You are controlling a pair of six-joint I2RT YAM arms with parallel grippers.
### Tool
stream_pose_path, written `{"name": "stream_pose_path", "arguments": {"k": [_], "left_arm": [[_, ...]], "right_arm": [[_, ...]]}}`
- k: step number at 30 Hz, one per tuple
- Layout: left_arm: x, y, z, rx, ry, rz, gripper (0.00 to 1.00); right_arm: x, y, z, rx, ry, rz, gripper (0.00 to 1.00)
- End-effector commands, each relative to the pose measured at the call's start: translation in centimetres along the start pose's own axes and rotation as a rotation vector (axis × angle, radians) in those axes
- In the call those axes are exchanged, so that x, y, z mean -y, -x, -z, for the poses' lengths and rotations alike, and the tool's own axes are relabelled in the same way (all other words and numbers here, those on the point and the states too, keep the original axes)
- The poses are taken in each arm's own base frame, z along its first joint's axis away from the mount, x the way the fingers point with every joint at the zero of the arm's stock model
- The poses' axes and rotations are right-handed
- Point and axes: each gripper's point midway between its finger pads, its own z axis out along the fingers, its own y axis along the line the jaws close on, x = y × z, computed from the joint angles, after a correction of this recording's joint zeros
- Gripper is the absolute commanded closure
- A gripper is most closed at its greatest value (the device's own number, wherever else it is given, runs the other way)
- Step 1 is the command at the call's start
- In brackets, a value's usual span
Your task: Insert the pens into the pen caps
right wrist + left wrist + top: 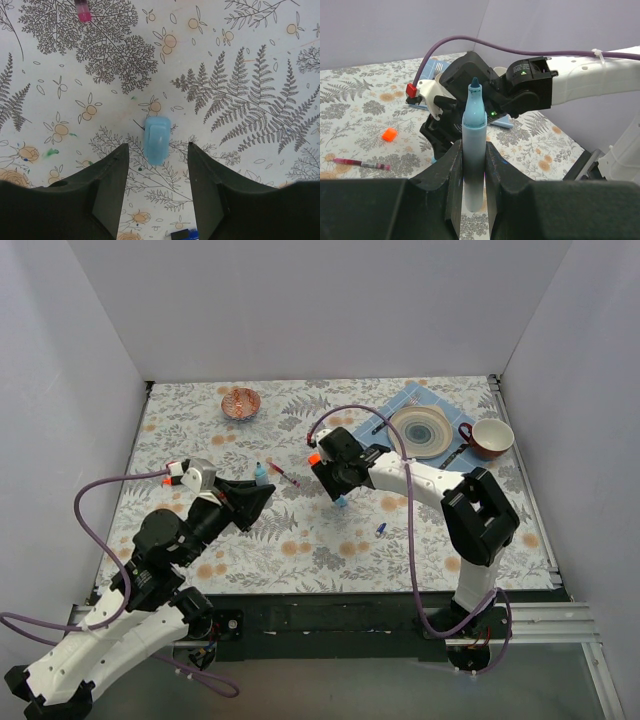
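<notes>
My left gripper (256, 494) (472, 150) is shut on the chunky light-blue marker (474, 125), holding it upright with its bare tip up; it also shows in the top view (261, 475). My right gripper (340, 490) (158, 146) is open and points down over the light-blue cap (157, 139) (342, 502), which lies flat on the cloth between its jaws, untouched. The dark-blue cap (381, 529) (185, 234) lies nearby. The orange cap (314, 459) (390, 134) and the dark-red pen (283, 474) (360, 163) lie on the table. The white pen is out of view; the black marker lies at the left, partly behind my left wrist.
A copper bowl (240, 402) sits at the back left. A plate (420, 430) on a blue mat (402, 400), dark cutlery and a red mug (490, 438) stand at the back right. White walls enclose the table.
</notes>
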Motion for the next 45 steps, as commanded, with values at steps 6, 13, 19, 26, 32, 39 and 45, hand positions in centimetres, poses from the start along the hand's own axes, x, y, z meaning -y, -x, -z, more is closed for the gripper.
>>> {"name": "stream_pose_path", "arguments": {"k": [6, 13, 19, 26, 32, 39, 45], "left_arm": [[-0.3, -0.6, -0.4, -0.03, 0.016, -0.004, 0.96], [-0.3, -0.7, -0.5, -0.032, 0.015, -0.004, 0.96], [-0.3, -0.9, -0.5, -0.039, 0.014, -0.004, 0.96], [-0.4, -0.8, -0.5, -0.036, 0.019, -0.005, 0.96], [-0.4, -1.2, -0.8, -0.051, 0.025, 0.018, 0.99], [-0.2, -3.6, -2.2, -0.143, -0.001, 0.002, 1.0], [0.9, -5.5, -2.6, -0.216, -0.086, -0.019, 1.0]], "right_arm": [[0.1, -0.8, -2.1, -0.073, 0.037, 0.005, 0.5], [-0.6, -2.2, -3.2, -0.115, 0.074, 0.0, 0.51], [-0.8, -3.1, -4.3, -0.147, 0.079, -0.018, 0.56], [-0.2, -4.7, -4.5, -0.192, 0.036, -0.029, 0.66], [0.7, -4.1, -2.9, -0.169, -0.005, -0.039, 0.99], [1.5, 2.3, 4.2, 0.02, -0.026, -0.121, 0.99], [0.1, 11.5, 15.0, 0.369, 0.109, -0.317, 0.99]]}}
